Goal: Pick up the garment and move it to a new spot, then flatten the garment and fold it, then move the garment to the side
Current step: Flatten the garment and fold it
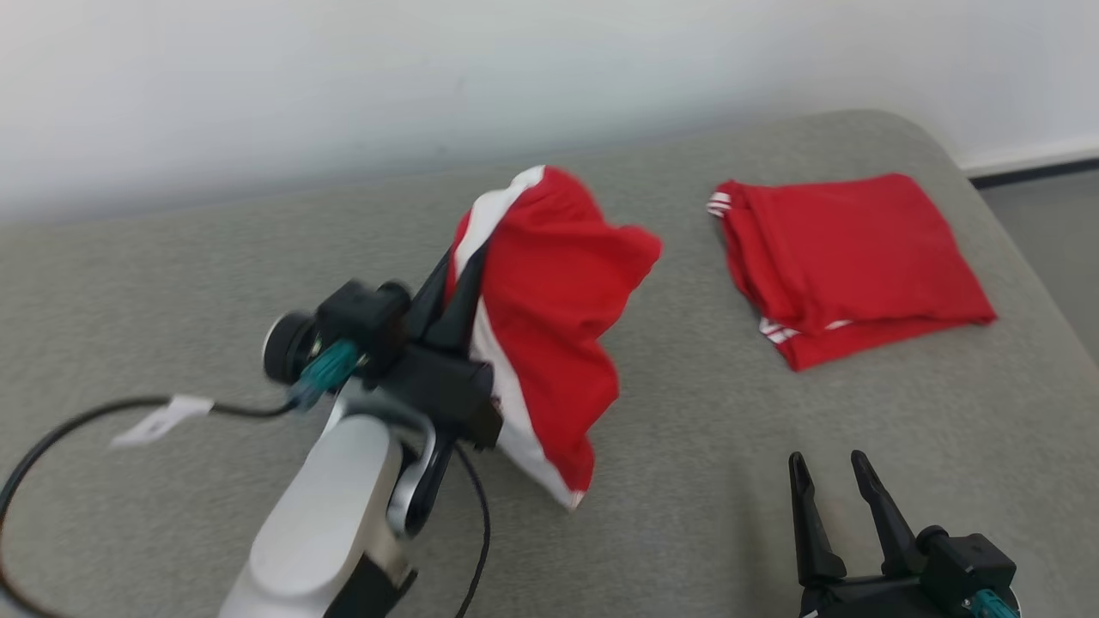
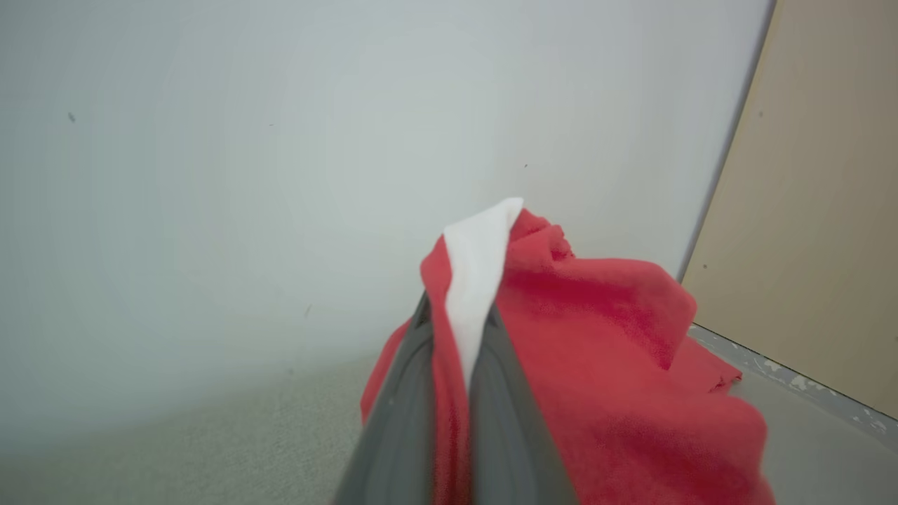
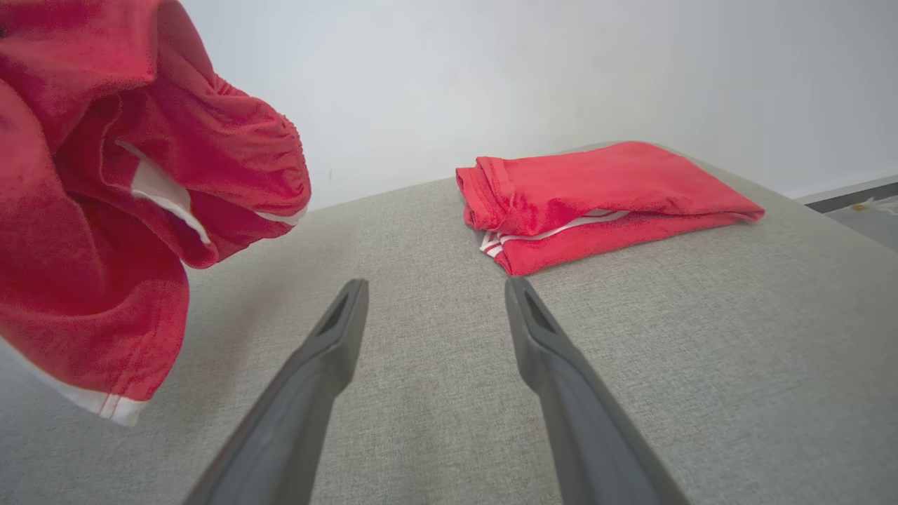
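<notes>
Pinched tight between the two fingers of the left gripper (image 1: pixel 459 266): a white-trimmed edge of the red garment (image 1: pixel 549 326). Held up above the grey cushioned surface (image 1: pixel 172 283), bunched, draping down to the right of the pale forearm (image 1: pixel 335 506) with its white-banded hem lowest (touching the cushion or not, impossible to tell). Blurred in the head view.

From the left wrist, the same grip up close: left gripper (image 2: pixel 459 315) pressed together on a strip of white fabric, the rest of the red garment (image 2: pixel 596 365) spilling to the right against a pale wall (image 2: pixel 210 140).

At lower right of the head view, right gripper (image 1: pixel 828 459) spread wide and holding nothing, low over the cushion. From its own wrist, right gripper (image 3: pixel 435 284) just as open, the red garment (image 3: pixel 91 210) hanging at upper left.

Farther right, well apart from both grippers, a second red garment (image 1: pixel 850 266) lying folded flat, white stripes at its edge. Trailing at lower left, a black cable (image 1: pixel 51 438).
</notes>
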Motion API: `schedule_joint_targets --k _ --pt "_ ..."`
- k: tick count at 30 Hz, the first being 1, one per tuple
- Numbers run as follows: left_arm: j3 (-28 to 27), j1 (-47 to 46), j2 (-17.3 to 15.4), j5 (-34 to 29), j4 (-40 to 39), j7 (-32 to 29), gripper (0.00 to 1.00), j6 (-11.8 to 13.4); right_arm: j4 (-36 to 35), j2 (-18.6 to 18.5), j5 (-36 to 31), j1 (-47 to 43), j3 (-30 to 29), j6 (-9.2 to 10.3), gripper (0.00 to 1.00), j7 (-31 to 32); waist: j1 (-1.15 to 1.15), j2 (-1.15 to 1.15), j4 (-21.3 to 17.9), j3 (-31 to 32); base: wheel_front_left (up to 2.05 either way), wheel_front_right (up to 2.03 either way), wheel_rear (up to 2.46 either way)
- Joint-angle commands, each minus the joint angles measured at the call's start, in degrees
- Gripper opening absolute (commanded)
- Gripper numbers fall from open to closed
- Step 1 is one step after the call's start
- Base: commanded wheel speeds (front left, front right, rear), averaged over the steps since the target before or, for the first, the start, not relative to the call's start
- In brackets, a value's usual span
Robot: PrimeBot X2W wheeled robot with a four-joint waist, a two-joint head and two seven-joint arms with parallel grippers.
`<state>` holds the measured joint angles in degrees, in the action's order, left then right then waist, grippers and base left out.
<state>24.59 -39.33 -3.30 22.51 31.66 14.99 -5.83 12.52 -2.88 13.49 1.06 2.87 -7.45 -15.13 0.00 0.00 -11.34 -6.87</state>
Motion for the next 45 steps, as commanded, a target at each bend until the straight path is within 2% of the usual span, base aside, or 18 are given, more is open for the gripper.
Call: schedule_joint_targets --k 1,5,9,15,21,22,23,24,25,36,40,45 --pt "-1.6 3.3 -0.2 0.2 -1.8 0.2 0.00 0.5 0.1 0.0 -0.5 -0.3 0.1 -0.03 1.00 0.0 0.00 0.00 5.3 2.3 0.00 0.00 0.00" --pt "-7.5 12.2 -0.5 1.2 -7.0 0.2 0.00 1.6 0.2 0.0 -0.7 -1.0 0.3 -0.03 1.00 0.0 0.00 0.00 7.8 3.0 0.00 0.00 0.00" --pt "-12.7 20.1 -1.1 0.9 -9.0 0.2 0.00 1.5 0.4 0.0 -1.1 -1.5 0.5 -0.03 1.00 0.0 0.00 0.00 9.4 3.5 0.00 0.00 0.00" --pt "-20.3 28.8 -0.6 0.0 -7.0 0.2 0.00 0.9 0.8 0.0 -1.4 -1.7 1.0 -0.03 1.00 0.0 0.00 0.00 10.0 4.3 0.00 0.00 0.00" --pt "-24.6 32.8 0.2 -1.0 -5.5 0.2 0.00 -0.1 0.9 0.0 -1.6 -2.1 1.1 -0.03 1.00 0.0 0.00 0.00 9.9 4.7 0.00 0.00 0.00" --pt "-24.9 33.1 0.2 -1.2 -5.3 0.2 0.16 -0.2 0.9 0.0 -1.5 -2.2 1.1 -0.03 1.00 0.0 0.00 0.00 10.0 4.7 0.00 0.00 0.00" --pt "-24.9 33.1 0.2 -1.2 -5.3 0.2 0.16 -0.2 0.9 0.0 -1.5 -2.2 1.1 -0.03 1.00 0.0 0.00 0.00 10.0 4.7 0.00 0.00 0.00" --pt "-25.2 33.2 0.3 -1.5 -5.3 0.2 0.76 -0.3 0.9 0.0 -1.5 -2.2 1.1 -0.03 1.00 0.0 0.00 0.00 10.0 4.7 0.00 0.00 0.00" --pt "-25.6 33.3 0.3 -1.8 -5.3 0.2 1.00 -0.5 0.9 0.0 -1.4 -2.3 1.1 -0.03 1.00 0.0 0.00 0.00 10.1 4.7 0.00 0.00 0.00" --pt "-28.9 32.9 0.4 -5.4 -14.2 0.2 1.00 -1.2 0.5 0.0 -0.3 -1.9 1.0 -0.03 1.00 0.0 0.00 0.00 9.7 3.4 0.00 0.00 0.00" --pt "-28.3 31.4 0.0 -6.5 -14.3 0.2 1.00 -1.4 0.6 0.0 0.0 -1.5 0.8 -0.03 1.00 0.0 0.00 0.00 8.9 2.8 0.00 0.00 0.00" --pt "-26.4 29.5 -1.2 -7.4 -10.2 0.2 1.00 -1.6 0.7 0.0 0.1 -0.7 0.9 -0.03 1.00 0.0 0.00 0.00 7.7 1.9 0.00 0.00 0.00"
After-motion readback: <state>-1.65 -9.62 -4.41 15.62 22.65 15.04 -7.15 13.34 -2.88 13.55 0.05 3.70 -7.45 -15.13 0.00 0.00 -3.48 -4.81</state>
